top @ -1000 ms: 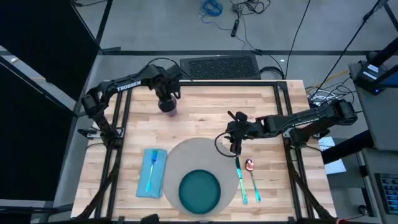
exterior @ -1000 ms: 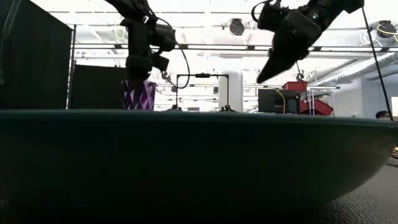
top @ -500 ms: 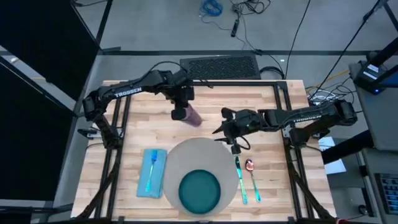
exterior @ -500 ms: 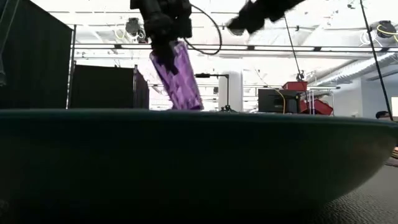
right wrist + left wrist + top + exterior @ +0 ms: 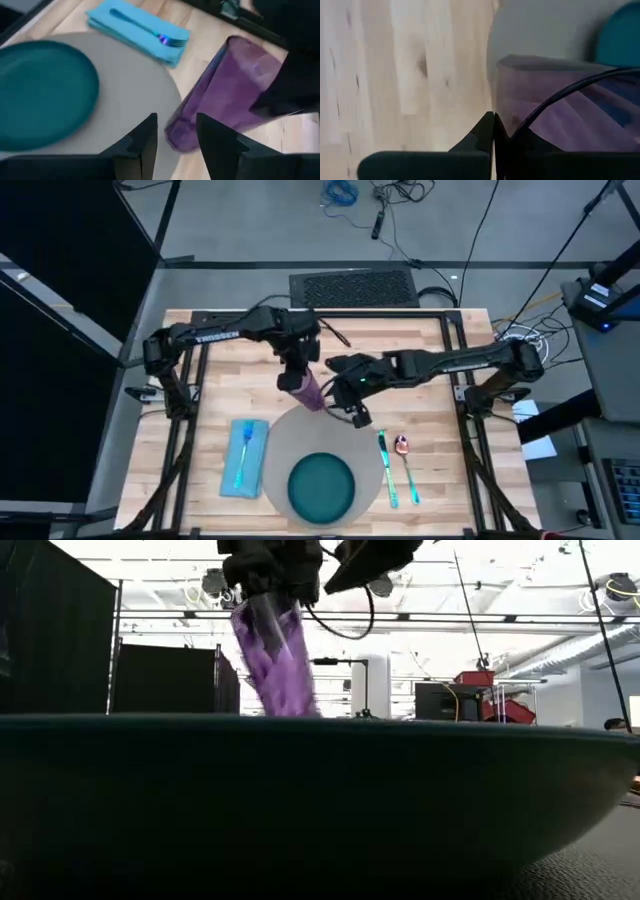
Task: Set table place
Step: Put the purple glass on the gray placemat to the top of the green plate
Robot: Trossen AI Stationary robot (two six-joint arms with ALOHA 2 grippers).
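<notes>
Left claw point(image 5: 296, 380) clamps the tilted purple cup point(image 5: 309, 391) over the plank table point(image 5: 330, 350); right claw point(image 5: 345, 392) gapes alongside.

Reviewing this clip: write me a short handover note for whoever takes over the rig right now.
Left gripper: shut on the purple cup, held tilted above the table at the far rim of the grey mat.
Right gripper: open, fingers close to the cup's base, not gripping.
Done: teal plate on mat; fork on blue napkin left of mat; knife and spoon right of it.
Left: cup not yet set down upright.
</notes>
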